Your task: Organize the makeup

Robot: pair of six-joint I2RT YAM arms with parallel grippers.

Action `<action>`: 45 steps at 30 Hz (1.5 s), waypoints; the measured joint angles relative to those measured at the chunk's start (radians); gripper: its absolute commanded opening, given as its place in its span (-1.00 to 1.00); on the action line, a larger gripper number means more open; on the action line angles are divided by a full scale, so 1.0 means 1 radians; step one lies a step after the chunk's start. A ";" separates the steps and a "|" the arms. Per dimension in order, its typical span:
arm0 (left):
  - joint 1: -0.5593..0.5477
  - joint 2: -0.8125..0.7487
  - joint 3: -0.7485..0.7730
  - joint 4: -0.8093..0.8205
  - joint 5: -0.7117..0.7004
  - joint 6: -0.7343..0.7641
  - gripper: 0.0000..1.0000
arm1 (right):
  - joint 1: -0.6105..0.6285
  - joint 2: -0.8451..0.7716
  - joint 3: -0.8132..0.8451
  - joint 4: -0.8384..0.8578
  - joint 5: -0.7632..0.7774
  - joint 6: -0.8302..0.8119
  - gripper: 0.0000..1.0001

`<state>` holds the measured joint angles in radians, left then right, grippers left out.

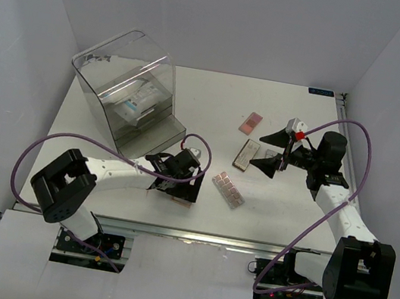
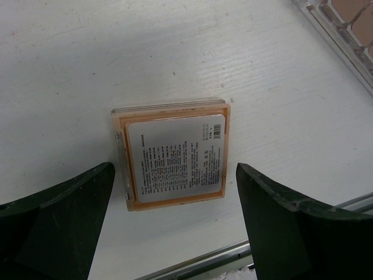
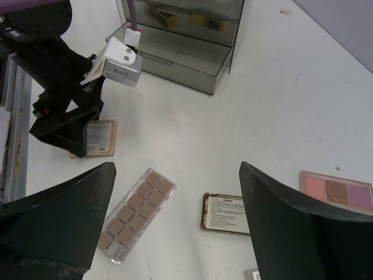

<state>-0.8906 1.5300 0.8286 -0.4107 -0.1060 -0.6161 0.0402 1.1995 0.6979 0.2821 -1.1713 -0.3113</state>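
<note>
Peach-orange compact is lying label-side up on the white table. From above it's just left of the pink pan strip, close to it but not touching. The left gripper is parked right over that compact with its jaws spread wide, one finger on each side of the case. Neither finger looks like it's pressing on it, so nothing's clamped there.

Using the strip as the anchor for everything else: it sits on a diagonal roughly mid-table, with two rows of brownish-pink pans under a clear lid.

- The gold-edged palette is just past the strip on the side away from the arm bases, a touch to the right. It's flat, label up, with a small gap between the two.
- The pink palette is further out past the strip in the same direction, well apart from it. Its pink and purple pans are facing up.
- The right gripper hangs beyond and to the right of the strip. Its jaws are wide apart too, and nothing is held between them. On its own wrist camera the gold-edged palette shows on the table below, in the gap between the fingers.
- The clear box stands well off from the strip, beyond it and to the left. A few white-and-blue printed packets are inside it.

So both grippers are spread and holding nothing, the left one straddling the compact beside the strip.
</note>
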 measured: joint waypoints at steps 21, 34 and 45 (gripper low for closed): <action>-0.076 0.124 0.115 -0.066 -0.169 -0.086 0.70 | -0.001 0.000 0.000 -0.003 -0.004 -0.004 0.86; -0.110 0.140 0.134 -0.112 -0.279 -0.154 -0.42 | -0.001 0.000 0.000 -0.003 -0.008 -0.004 0.86; -0.072 0.049 0.193 -0.261 -0.565 -0.159 -0.92 | -0.007 0.000 0.000 -0.003 -0.010 -0.004 0.86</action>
<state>-0.9629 1.5789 1.0219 -0.6719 -0.6706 -0.7751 0.0330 1.1995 0.6979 0.2787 -1.1816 -0.3149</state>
